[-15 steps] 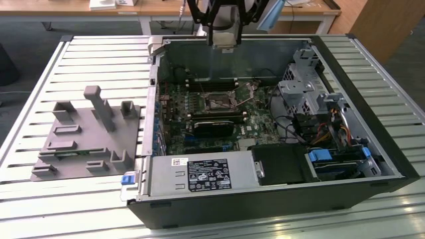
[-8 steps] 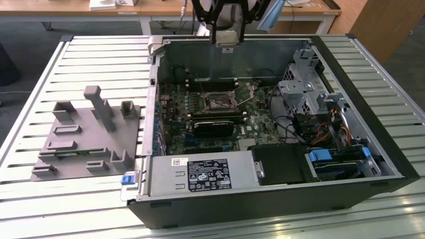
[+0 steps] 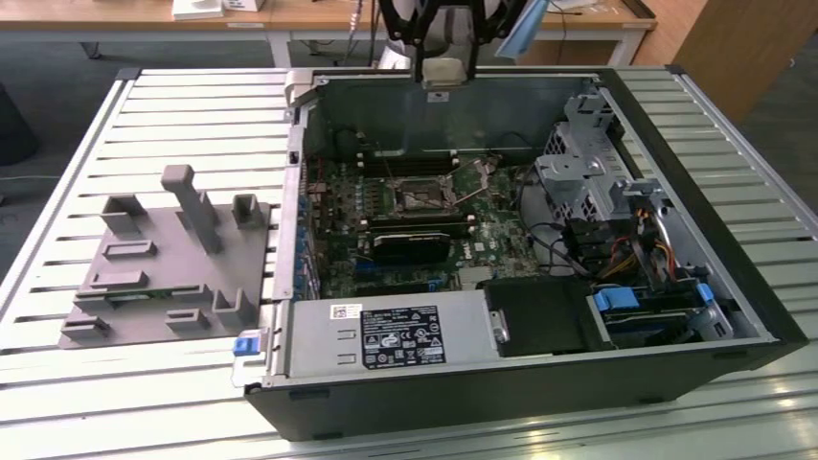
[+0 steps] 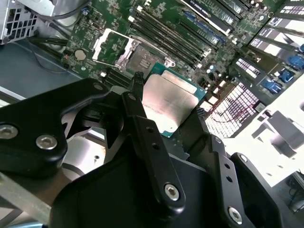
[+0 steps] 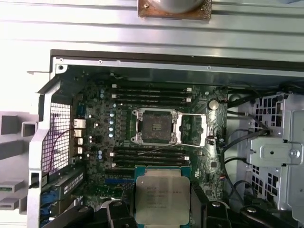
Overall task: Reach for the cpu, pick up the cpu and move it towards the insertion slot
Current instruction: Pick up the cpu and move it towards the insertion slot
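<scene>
A: Start with the exterior view. What is there?

B: An open computer case [image 3: 665, 316] lies on a slatted metal table [image 3: 192, 105]. The arm [image 3: 442, 38] comes down at the case's far edge. The green motherboard [image 3: 383, 206] sits inside, and the insertion slot [image 3: 419, 195] is a small dark square in a shiny frame near its middle. On the exterior view's left, a grey fixture plate [image 3: 160, 273] with raised blocks rests on the table beside the case. In this view I cannot tell how the fingers stand.

A: And the second wrist view?

B: The gripper [image 4: 173, 114] is closed on the cpu [image 4: 168, 102]. Black fingers [image 4: 137, 102] press against its opposite edges, and its silvery top faces the camera. The insertion slot [image 4: 130, 54] lies on the board beyond the fingertips, open, with its frame swung aside. The long memory slots [image 4: 171, 40] run just beside it.

A: The first wrist view?

B: The cpu [image 5: 162, 199] sits between the fingers [image 5: 121, 211], clamped from both sides, silvery top showing with a green rim around it. The insertion slot [image 5: 154, 126] is ahead of the fingers, apart from the chip, with one bank of memory slots [image 5: 149, 156] lying between them. Its thin lever [image 5: 166, 149] stretches across that bank. A metal drive cage [image 5: 275, 152] stands off to one side of the fingers.
</scene>
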`<state>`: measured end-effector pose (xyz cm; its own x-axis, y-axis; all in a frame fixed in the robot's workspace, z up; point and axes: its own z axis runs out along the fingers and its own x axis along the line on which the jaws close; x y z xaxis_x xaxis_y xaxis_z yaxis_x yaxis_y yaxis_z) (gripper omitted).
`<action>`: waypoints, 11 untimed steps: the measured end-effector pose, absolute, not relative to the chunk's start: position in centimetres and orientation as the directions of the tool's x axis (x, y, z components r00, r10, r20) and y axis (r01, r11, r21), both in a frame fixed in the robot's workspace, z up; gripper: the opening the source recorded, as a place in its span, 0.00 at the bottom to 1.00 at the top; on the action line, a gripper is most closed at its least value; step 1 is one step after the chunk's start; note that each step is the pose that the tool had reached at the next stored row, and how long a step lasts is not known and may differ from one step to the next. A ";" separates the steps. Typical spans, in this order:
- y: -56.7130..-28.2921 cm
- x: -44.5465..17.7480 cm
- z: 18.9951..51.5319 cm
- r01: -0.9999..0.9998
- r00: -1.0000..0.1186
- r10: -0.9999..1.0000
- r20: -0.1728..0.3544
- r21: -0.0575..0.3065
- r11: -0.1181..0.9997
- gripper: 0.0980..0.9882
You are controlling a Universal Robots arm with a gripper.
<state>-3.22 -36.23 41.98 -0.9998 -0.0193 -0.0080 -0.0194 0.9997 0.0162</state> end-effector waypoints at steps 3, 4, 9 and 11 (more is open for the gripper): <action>-35.9 -2.9 41.9 -0.019 -1.000 -0.019 -0.008 0.016 1.000 0.50; -35.8 -2.8 41.9 -0.020 -1.000 -0.019 -0.008 0.016 1.000 0.50; -35.1 -2.0 41.8 -0.019 -1.000 -0.019 -0.008 0.016 1.000 0.50; -34.9 -1.7 41.8 -0.019 -1.000 -0.019 -0.008 0.016 1.000 0.50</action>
<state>-1.68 -34.88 41.77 -0.9998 -0.0193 -0.0082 -0.0194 0.9997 0.0162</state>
